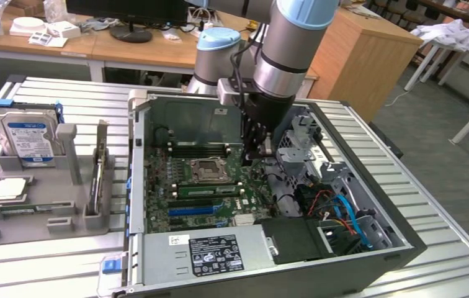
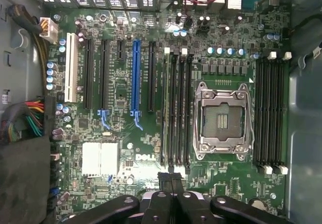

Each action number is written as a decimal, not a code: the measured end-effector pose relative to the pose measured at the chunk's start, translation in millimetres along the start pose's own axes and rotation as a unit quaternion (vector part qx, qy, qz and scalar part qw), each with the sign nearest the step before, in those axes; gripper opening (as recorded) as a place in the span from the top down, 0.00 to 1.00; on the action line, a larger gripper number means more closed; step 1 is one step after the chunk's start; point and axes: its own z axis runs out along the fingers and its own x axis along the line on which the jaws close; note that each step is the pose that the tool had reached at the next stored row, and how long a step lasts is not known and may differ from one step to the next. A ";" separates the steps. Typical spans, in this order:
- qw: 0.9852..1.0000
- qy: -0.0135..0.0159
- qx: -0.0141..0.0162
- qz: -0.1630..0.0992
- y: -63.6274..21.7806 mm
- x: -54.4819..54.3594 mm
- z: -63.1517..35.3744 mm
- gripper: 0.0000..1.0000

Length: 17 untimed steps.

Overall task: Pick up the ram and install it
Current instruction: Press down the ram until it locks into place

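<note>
Exterior view, slatted metal table [image 1: 44, 261], open computer case [image 1: 383, 248], wooden desks [image 1: 135, 46] behind

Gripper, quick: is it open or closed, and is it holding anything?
Gripper: closed, above the motherboard inside the computer case; it holds nothing.

A: Room inside the case [image 1: 218, 273]?
B: Top's open. Pincer [image 1: 256, 155] is shut, hanging over the board [image 2: 121, 148], w/ the CPU socket [image 2: 222, 119] at its 8 o'clock in the exterior view.
A: Obstacles?
B: Drive cage [image 1: 305, 146] just at 3 o'clock, cables [image 1: 342, 214] at 5, PSU [image 1: 209, 251] at 6. Case wall [image 1: 185, 115] at 12.
A: Outside?
B: Surface [image 1: 44, 261] at 9 o'clock carries a tray [image 1: 19, 214] w/ hard drive [image 1: 26, 135].
</note>
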 end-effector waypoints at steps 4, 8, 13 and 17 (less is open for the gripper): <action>1.000 0.000 0.000 0.000 0.0 0.1 3.2 0.90; 1.000 0.000 0.000 0.000 -0.1 0.2 6.1 0.90; 1.000 0.000 0.000 0.000 -0.1 0.3 9.7 0.90; 1.000 0.000 0.000 0.000 -0.1 0.4 12.5 0.90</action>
